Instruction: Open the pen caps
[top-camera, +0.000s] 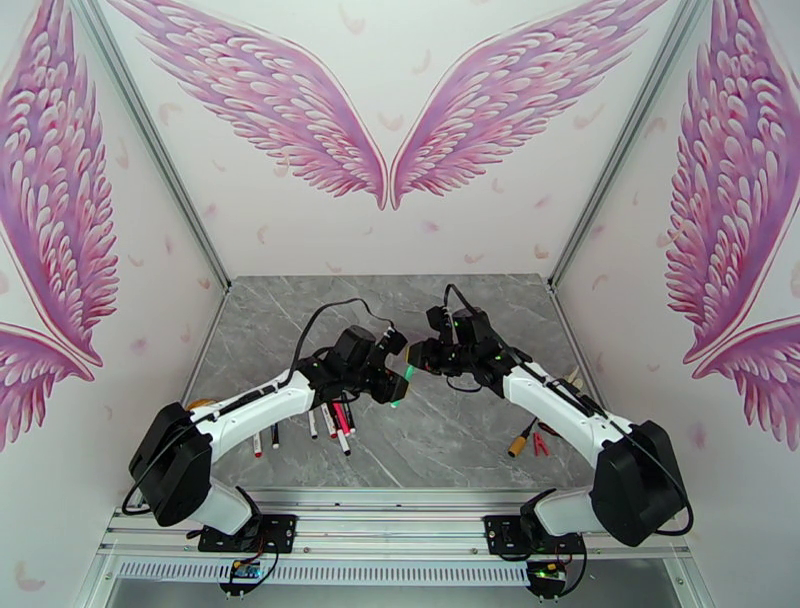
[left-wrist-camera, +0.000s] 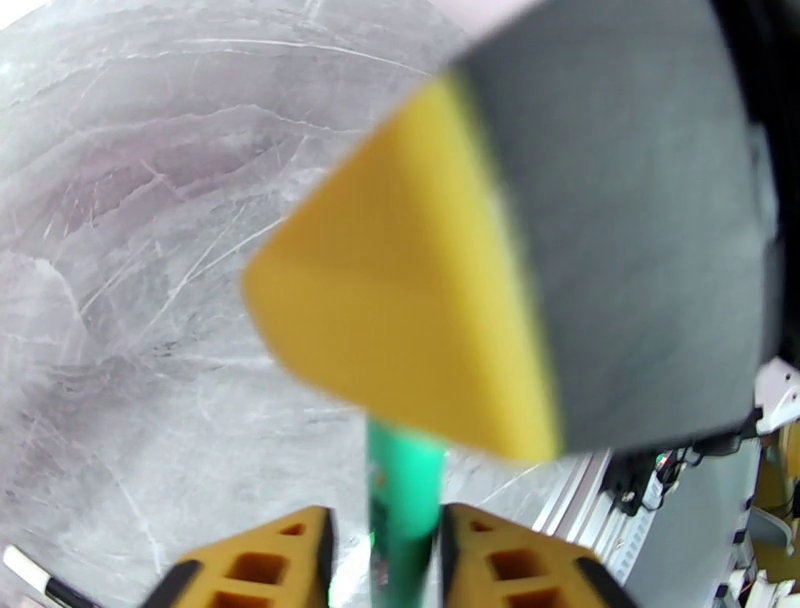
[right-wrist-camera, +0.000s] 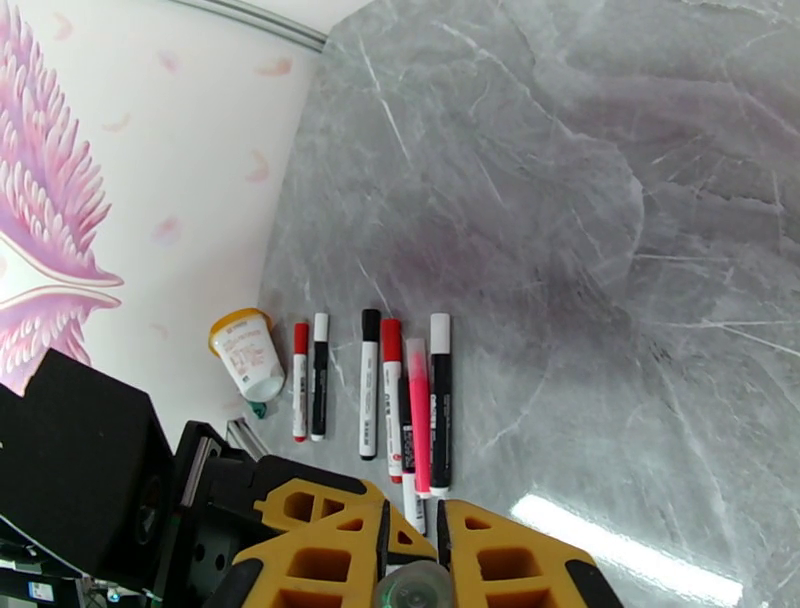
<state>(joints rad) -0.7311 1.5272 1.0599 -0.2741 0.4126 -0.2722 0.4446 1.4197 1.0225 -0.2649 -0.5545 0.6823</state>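
Observation:
A green pen (top-camera: 399, 386) hangs over the middle of the table between the two grippers. In the left wrist view the green pen (left-wrist-camera: 405, 500) runs up between my left gripper's (left-wrist-camera: 385, 520) yellow fingers, with a narrow gap on its left side, so those jaws stand slightly open. One big yellow-and-black finger (left-wrist-camera: 400, 300) of the right gripper covers the pen's far end. My right gripper (right-wrist-camera: 412, 512) is shut on that end, seen end-on. Several more pens (right-wrist-camera: 400, 400) lie in a row on the table, with red and black pen caps (right-wrist-camera: 391, 340) on.
A white cup with a yellow lid (right-wrist-camera: 245, 355) lies left of the pen row by the wall. A stubby orange-and-black cylinder (top-camera: 520, 441) and a small red item (top-camera: 540, 444) lie at the table's near right. The left arm (top-camera: 260, 405) reaches over the pen row.

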